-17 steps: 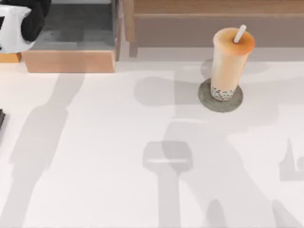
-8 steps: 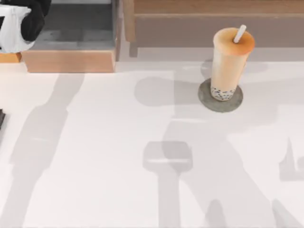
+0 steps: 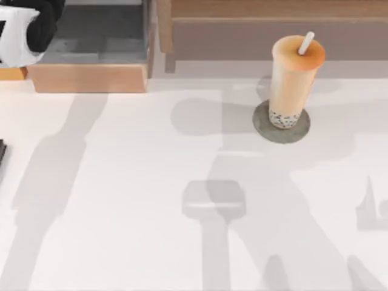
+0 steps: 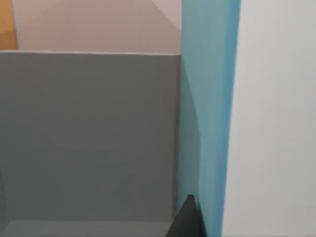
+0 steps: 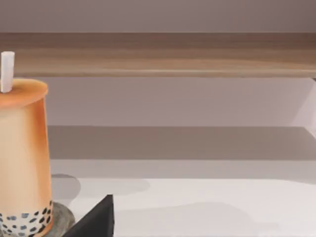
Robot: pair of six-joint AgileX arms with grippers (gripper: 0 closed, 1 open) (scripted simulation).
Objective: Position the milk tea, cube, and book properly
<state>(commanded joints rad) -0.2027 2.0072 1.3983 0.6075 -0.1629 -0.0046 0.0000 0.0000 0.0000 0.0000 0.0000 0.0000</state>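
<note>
The milk tea [image 3: 294, 79] stands upright on a flat grey disc [image 3: 300, 134] at the back right of the table; it is also in the right wrist view as the milk tea [image 5: 22, 158], with one dark fingertip [image 5: 96, 219] of my right gripper a little apart from it. My left arm [image 3: 21, 30] is at the back left, over the wooden compartment [image 3: 91, 77]. One dark fingertip [image 4: 187, 219] of its gripper lies against an upright light-blue slab [image 4: 207, 123] that looks like the book, over a grey floor [image 4: 89, 138]. The cube is out of view.
A long wooden shelf [image 3: 273, 12] runs along the back, right behind the milk tea. A dark object [image 3: 2, 154] pokes in at the table's left edge. White tabletop [image 3: 151, 182] spreads across the middle and front, crossed by arm shadows.
My left arm has shifted very slightly at the back left. The milk tea and the disc have not moved.
</note>
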